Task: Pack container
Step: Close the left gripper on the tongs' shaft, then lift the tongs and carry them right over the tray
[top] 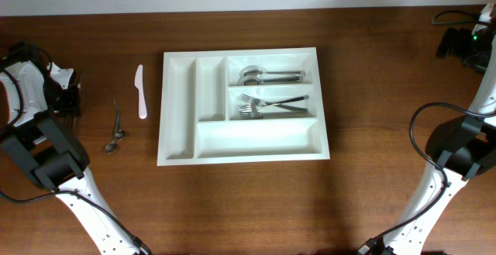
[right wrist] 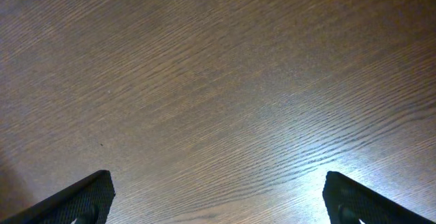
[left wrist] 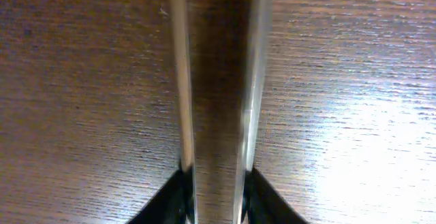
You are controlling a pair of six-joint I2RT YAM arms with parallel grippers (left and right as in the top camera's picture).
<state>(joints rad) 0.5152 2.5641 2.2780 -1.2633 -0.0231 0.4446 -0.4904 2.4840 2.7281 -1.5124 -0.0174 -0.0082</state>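
A dark wooden table carried a white container lying flat near its centre. Left of the tray, apart from it, a white plastic knife lay on the bare wood, and a metal spoon (possibly with a second piece) lay further left.

The white container lies on the counter, nearer its back edge — spoons in its upper long compartment, forks in the one just below. Left of it, toward the counter's left edge, lie a white plastic knife and a metal utensil — near each other, not touching.
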